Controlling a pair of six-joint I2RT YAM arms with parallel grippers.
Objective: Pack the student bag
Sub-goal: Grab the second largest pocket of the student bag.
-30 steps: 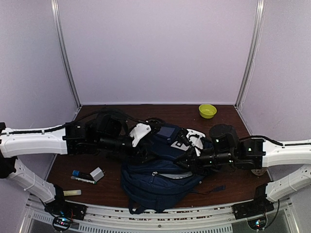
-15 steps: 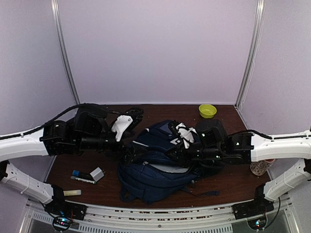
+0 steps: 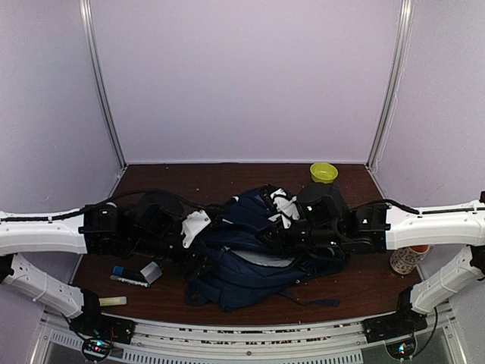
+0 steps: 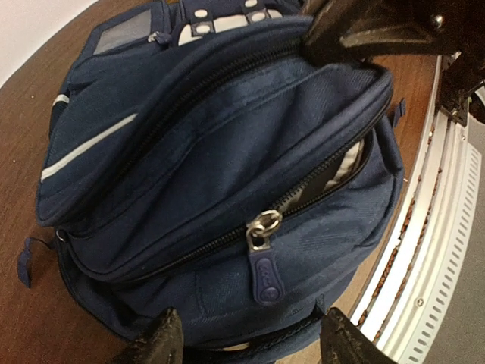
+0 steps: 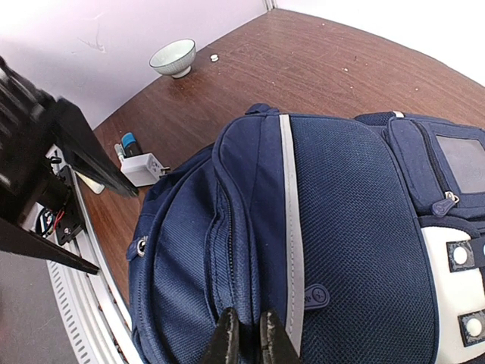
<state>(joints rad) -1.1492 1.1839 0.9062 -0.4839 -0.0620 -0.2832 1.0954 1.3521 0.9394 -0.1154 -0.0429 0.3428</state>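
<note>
The student bag (image 3: 250,258), navy with a white stripe, lies in the middle of the table with both arms at it. In the left wrist view its main zipper pull (image 4: 265,262) hangs at mid seam, and right of it the zipper gapes on light lining (image 4: 342,168). My left gripper (image 4: 250,345) is open, its fingers (image 4: 161,343) standing apart on either side of the bag's lower edge and a dark strap. My right gripper (image 5: 250,340) is shut, pinching a ridge of bag (image 5: 333,227) fabric beside a zipper seam.
A yellow-green bowl (image 3: 323,173) stands at the back right. A white plug adapter (image 3: 151,271), a blue-capped marker (image 3: 125,271) and a pale stick (image 3: 111,301) lie front left. A cup (image 3: 408,260) stands at the right. The perforated rail (image 4: 432,250) runs close by the bag.
The left arm has swung forward and down to the bag's near left side, its jaws widening, then narrowing somewhat. The right gripper kept its pinch and dragged the bag slightly back and left.
</note>
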